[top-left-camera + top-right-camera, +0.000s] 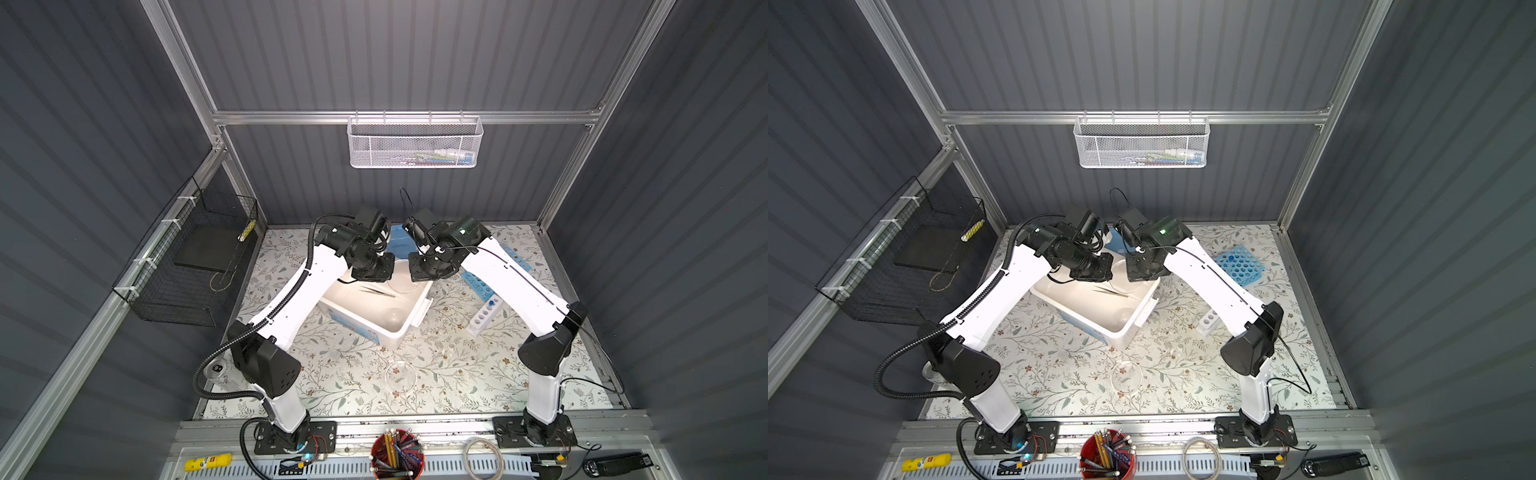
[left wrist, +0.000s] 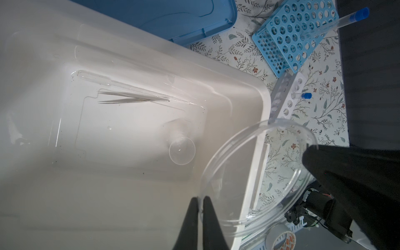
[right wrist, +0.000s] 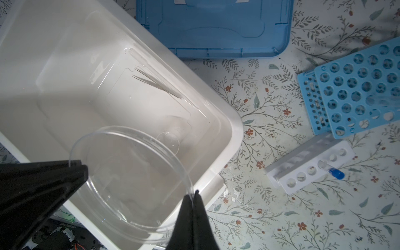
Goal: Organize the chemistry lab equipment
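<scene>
Nearest, on the front rail, stand a red cup [image 1: 397, 455] of pencils and a yellow tube [image 1: 207, 462]; its red-and-white label is too small to read. Past them, a second dish [image 1: 401, 377] lies alone on the flowered mat [image 1: 332, 374].

Next comes the white bin [image 1: 353, 328], with a pale blue side label that is unreadable. Above its open top both arms share one clear round dish [image 2: 257, 173] — the left gripper [image 2: 200, 204] is pinched narrow on the rim at one side, and the right gripper [image 3: 193, 195] is pinched tight on the opposite rim. On the bin floor lie thin tweezers [image 2: 129, 98], a clear pipette [image 2: 97, 79] and a small clear cup [image 2: 181, 150].

Beside the bin, a white rack [image 3: 307, 161] holds one blue-capped tube [image 3: 333, 172]. Farther back are a blue rack [image 3: 359, 93] and a blue lid [image 3: 216, 28]. Farthest, a white mesh basket [image 1: 415, 143] hangs on the back rail.
</scene>
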`<state>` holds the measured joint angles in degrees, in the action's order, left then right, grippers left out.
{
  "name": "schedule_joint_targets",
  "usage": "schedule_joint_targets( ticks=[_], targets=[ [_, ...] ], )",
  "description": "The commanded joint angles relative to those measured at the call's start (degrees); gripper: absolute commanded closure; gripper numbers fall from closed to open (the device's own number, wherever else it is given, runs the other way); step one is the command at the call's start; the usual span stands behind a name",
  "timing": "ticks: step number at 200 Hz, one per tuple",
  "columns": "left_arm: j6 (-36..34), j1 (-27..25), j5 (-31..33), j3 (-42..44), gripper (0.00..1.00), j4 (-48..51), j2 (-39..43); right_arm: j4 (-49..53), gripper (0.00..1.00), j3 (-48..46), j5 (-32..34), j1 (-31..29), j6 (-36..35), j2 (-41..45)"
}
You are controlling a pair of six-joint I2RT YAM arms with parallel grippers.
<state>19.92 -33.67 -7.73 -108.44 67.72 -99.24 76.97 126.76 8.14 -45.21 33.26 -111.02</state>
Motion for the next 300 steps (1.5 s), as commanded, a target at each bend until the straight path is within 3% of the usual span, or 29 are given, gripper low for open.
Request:
schedule_joint_targets(
  ticks=[1, 58, 200, 268, 300],
  targets=[
    [-0.4, 0.2, -0.1, -1.8, 0.96, 1.3, -1.2, 0.4, 1.00, 1.4, 0.4, -0.5, 1.0, -0.1],
    [-0.2, 0.2, 0.3, -3.3, 1.00, 2.4, -2.7, 0.0, 1.00, 1.4, 0.4, -0.9, 2.0, 0.2],
    [-1.4, 0.5, 3.8, -3.6, 1.00, 4.9, -3.8, -1.8, 0.48, -0.6, 1.9, 0.5, 4.7, 2.6],
    [-4.4, 9.6, 4.6, -0.5, 1.00, 7.6, -1.3, -4.1, 0.32, -4.2, 2.8, 6.1, 5.9, 6.8],
    [-7.5, 10.9, 7.1, 2.2, 1.00, 7.5, -0.3, -10.5, 0.29, -10.7, 2.7, 9.1, 3.5, 8.7]
  ],
)
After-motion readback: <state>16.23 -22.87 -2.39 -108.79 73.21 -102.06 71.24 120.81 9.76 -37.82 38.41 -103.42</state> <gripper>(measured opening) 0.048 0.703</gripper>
